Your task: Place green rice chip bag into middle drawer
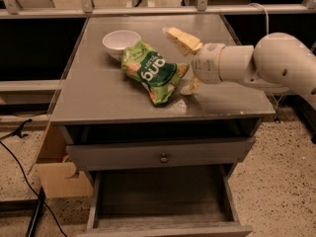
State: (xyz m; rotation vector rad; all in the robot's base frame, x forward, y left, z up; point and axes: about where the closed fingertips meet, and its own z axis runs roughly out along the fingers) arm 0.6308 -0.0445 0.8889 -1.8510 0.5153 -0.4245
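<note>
High frontal view, apparently near, claw point(178, 61) right

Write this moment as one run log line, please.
green rice chip bag: on cabinet top, ungrasped | gripper: open, beside bag | middle drawer: open, bag not inside

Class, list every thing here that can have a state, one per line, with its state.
Crinkly green rice chip bag: lying on the grey cabinet top, not gripped.
Wide grey middle drawer: pulled open, empty.
Round white bowl: upright, empty.
Cream two-finger gripper: open, at the bag's right end.
</note>
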